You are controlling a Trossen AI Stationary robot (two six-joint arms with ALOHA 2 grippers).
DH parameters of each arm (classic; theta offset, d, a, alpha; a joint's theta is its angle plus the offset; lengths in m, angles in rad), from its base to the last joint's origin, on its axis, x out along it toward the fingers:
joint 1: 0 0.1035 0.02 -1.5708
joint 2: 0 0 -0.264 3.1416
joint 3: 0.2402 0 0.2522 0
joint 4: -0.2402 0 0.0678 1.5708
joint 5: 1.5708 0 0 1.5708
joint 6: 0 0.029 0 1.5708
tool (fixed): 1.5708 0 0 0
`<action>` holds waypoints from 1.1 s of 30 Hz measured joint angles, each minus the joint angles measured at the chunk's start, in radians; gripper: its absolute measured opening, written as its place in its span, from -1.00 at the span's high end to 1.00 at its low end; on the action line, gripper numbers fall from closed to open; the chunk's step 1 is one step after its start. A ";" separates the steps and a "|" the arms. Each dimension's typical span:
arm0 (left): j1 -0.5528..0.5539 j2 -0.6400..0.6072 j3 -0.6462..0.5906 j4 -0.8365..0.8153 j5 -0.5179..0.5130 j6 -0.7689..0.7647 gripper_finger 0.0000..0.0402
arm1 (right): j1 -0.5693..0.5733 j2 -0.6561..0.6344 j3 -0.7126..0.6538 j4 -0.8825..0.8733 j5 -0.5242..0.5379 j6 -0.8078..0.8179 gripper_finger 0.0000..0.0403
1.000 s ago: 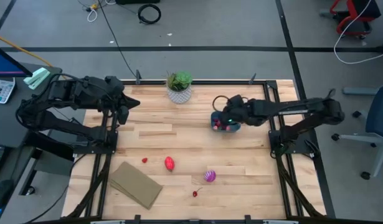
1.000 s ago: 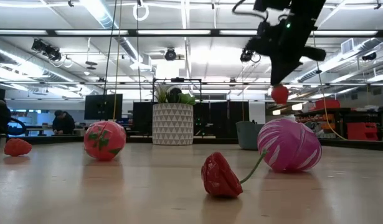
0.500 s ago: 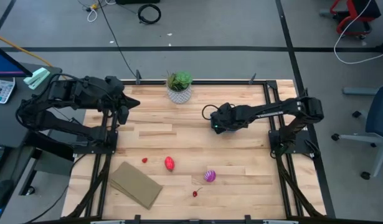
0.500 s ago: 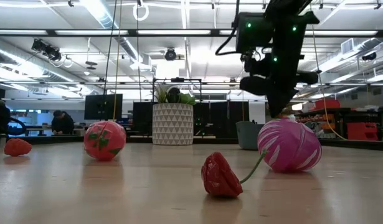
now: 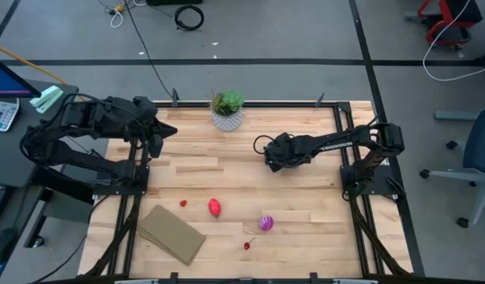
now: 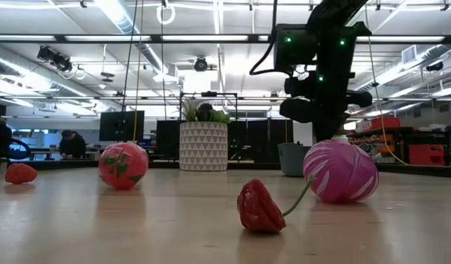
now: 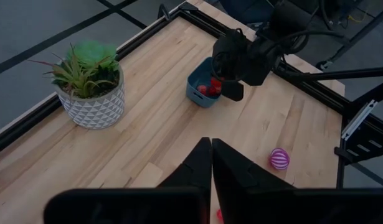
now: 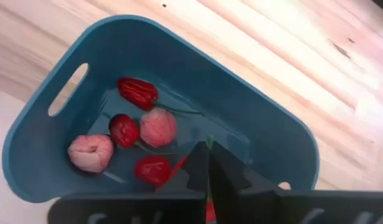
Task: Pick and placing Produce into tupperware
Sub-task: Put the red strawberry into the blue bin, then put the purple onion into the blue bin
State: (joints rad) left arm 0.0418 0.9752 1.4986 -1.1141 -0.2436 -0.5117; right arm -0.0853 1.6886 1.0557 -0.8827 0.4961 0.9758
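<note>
The teal tupperware stands on the table right of centre, with several red and pink produce pieces lying in it. My right gripper hangs over its inside, shut on a small red cherry-like piece. In the high view that gripper covers the tub. Loose on the near half of the table lie a red fruit, a tiny red piece, a purple-and-white striped ball and a stemmed red piece. My left gripper waits shut, raised at the far left. My right gripper pinches the cherry's thin stem between its two fingertips; the green stem end pokes out past them. The fingers slant steeply down into the tub from the table's right. The red fruit sits low inside the tub beside the fingers; whether it rests on the floor I cannot tell.
A green plant in a white patterned pot stands at the far edge, left of the tub. A flat tan slab lies near the front left. Black frame rails run along the table's sides.
My right gripper has come down over the tupperware, shifting a little toward the table's left and tipping steeper, still shut. The red cherry, which hung clear below it high above the tub, has gone down into the tub.
</note>
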 joint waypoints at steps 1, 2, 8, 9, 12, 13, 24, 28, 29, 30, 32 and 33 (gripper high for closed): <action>0.000 0.000 0.000 0.000 0.000 0.000 0.93 | 0.000 0.000 0.000 0.004 -0.007 0.000 0.94; 0.000 0.000 0.000 0.000 0.000 0.000 0.93 | -0.003 0.000 0.000 0.011 -0.012 -0.001 0.91; 0.000 0.000 0.000 0.000 0.000 0.000 0.90 | -0.025 0.000 0.000 0.030 -0.071 -0.033 0.67; 0.000 0.000 0.000 0.000 0.000 0.000 0.89 | -0.026 0.000 0.000 0.038 -0.077 -0.038 0.63; 0.000 0.000 0.000 0.000 0.000 0.000 0.88 | -0.026 -0.006 0.000 0.059 -0.084 -0.077 0.51; 0.000 0.000 0.000 0.000 0.000 -0.001 0.88 | -0.026 -0.009 0.000 0.066 -0.084 -0.088 0.47; 0.000 0.000 0.000 0.000 0.000 -0.001 0.93 | 0.053 -0.223 0.000 0.244 -0.134 -0.171 0.24; 0.000 0.000 0.000 0.000 0.000 -0.001 0.91 | 0.112 -0.318 0.000 0.314 -0.331 -0.226 0.19; 0.000 0.000 0.000 0.000 0.000 -0.001 0.91 | 0.132 -0.333 0.000 0.312 -0.395 -0.233 0.18; 0.000 0.000 0.000 0.000 0.000 -0.001 0.90 | 0.157 -0.344 0.000 0.311 -0.451 -0.234 0.16; 0.000 0.000 0.000 0.000 0.000 0.000 0.90 | 0.209 -0.352 0.000 0.310 -0.521 -0.219 0.12; 0.000 0.000 0.000 0.000 0.000 -0.001 0.90 | 0.241 -0.352 0.000 0.308 -0.535 -0.216 0.10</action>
State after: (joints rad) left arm 0.0418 0.9752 1.4986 -1.1141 -0.2432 -0.5125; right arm 0.1555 1.3365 1.0557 -0.5746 -0.0386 0.7595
